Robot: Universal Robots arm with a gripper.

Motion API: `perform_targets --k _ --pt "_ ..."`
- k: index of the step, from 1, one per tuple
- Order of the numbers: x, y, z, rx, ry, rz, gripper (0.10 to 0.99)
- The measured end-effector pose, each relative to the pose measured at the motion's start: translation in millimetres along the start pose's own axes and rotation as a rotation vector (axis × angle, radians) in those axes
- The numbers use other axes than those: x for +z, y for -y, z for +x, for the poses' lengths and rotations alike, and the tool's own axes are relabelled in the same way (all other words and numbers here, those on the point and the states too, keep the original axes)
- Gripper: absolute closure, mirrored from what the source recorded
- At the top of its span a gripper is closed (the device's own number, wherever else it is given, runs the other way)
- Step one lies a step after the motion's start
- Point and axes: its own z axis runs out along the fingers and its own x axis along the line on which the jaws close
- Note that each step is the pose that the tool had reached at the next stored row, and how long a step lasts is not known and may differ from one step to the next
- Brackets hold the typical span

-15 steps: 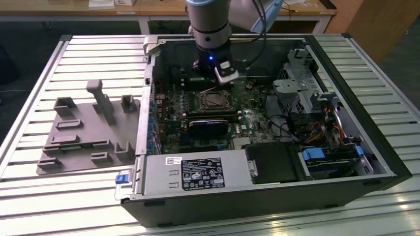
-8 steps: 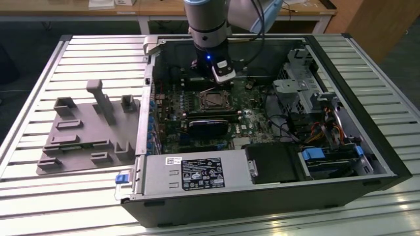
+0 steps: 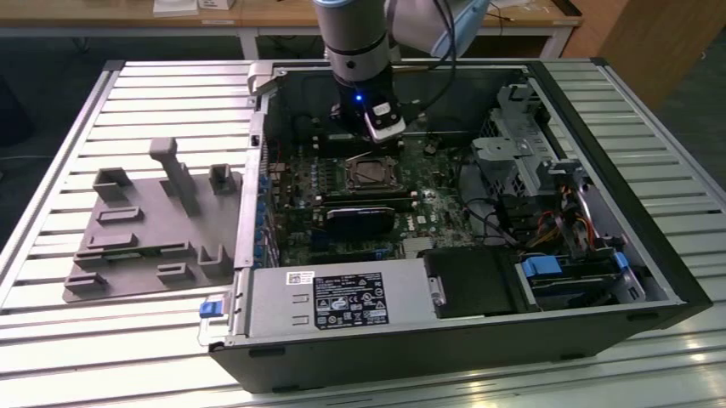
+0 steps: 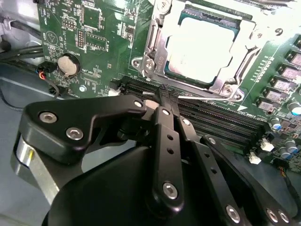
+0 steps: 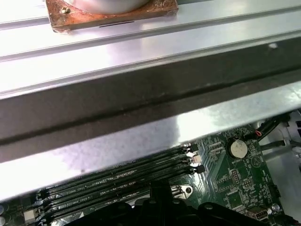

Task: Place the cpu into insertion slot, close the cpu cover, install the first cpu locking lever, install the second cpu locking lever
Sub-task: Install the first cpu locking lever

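**Fig.** Gripper (image 4: 160,100) inside the open PC case (image 3: 454,361). Fingers are drawn together w/ nothing btwn them, tips over the memory slots (image 4: 216,125) just beside the CPU socket; contact w/ the board can't be told. The cpu (image 4: 202,44) sits in the socket. The cpu cover (image 4: 157,47) lies flat around it, chip showing thru the window. In the exterior view the arm (image 3: 354,42) stands near the case's far wall, w/ the drive cage (image 3: 516,157) well apart at the exterior view's right.
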Motion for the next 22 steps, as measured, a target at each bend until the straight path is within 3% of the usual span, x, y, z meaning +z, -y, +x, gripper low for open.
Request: perform_targets --k 13,22 --pt "2.0 -3.5 6.1 0.068 0.0204 0.01 0.984" --pt "4.5 -5.3 8.5 0.099 0.0287 0.015 0.984"
